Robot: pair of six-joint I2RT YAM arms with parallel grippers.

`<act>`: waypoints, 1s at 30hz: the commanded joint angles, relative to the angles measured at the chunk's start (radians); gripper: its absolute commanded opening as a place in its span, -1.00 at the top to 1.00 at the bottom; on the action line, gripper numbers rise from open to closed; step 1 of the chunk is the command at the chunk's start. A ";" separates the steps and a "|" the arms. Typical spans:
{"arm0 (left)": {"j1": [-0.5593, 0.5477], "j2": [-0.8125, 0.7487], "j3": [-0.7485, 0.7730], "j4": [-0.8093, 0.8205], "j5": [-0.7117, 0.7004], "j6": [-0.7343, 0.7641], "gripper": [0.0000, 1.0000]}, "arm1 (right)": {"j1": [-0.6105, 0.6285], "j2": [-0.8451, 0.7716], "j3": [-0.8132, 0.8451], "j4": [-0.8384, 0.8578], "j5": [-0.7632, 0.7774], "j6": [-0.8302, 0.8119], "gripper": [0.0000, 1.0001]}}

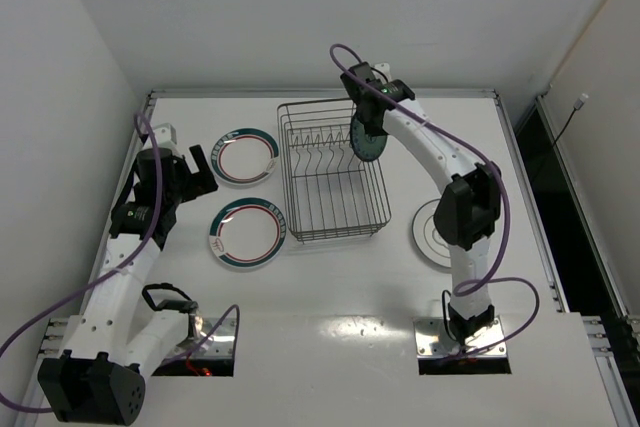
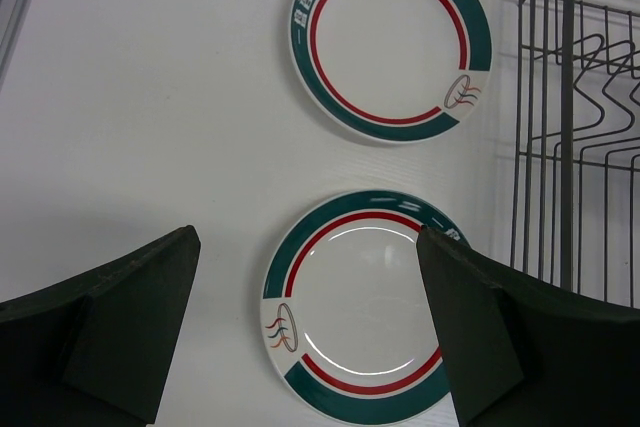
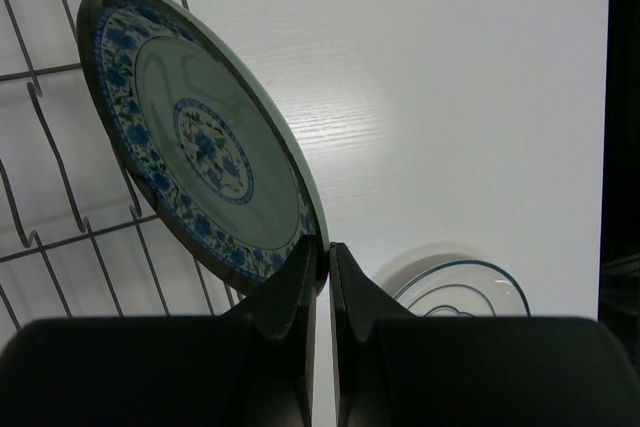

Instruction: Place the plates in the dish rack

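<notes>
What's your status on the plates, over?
Right gripper shut on teal plate, edge-on at dish rack. Left gripper open near two green-rimmed plates. Nothing seen blocking.

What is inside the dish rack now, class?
The dish rack shows only wire prongs; no plate stands inside. The teal plate, pinched by the right gripper, hangs at its right rim, hiding that corner.

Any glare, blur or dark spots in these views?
Top external: bright glare patch low on the table. Left wrist: highlights streak the nearer plate and farther plate; left fingers dark, soft-edged. Right wrist: sheen on the table beside the teal plate; right fingers black.
</notes>
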 commanded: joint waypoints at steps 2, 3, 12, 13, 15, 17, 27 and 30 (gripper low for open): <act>-0.010 -0.003 0.012 0.009 -0.008 0.018 -0.77 | 0.002 -0.043 -0.031 -0.010 -0.034 -0.023 1.00; -0.010 -0.003 0.012 0.009 -0.008 0.018 -0.77 | 0.002 -0.054 -0.031 -0.010 -0.007 -0.023 1.00; -0.010 -0.012 0.012 0.009 -0.008 0.008 -0.77 | 0.011 0.004 0.132 -0.043 0.047 -0.034 1.00; -0.010 -0.012 0.012 0.009 -0.008 0.008 -0.77 | 0.011 0.018 0.171 -0.060 0.047 -0.034 1.00; -0.010 -0.012 0.012 0.009 -0.008 0.008 -0.77 | 0.011 0.044 0.210 -0.080 0.061 -0.034 1.00; -0.010 -0.012 0.012 0.009 -0.008 0.008 -0.77 | 0.011 0.063 0.233 -0.089 0.061 -0.034 1.00; -0.010 -0.003 0.021 0.009 -0.008 0.008 -0.77 | 0.040 0.127 0.198 -0.080 0.141 -0.062 1.00; -0.010 0.006 0.021 0.009 -0.008 0.008 -0.77 | 0.040 0.127 0.178 -0.062 0.122 -0.062 1.00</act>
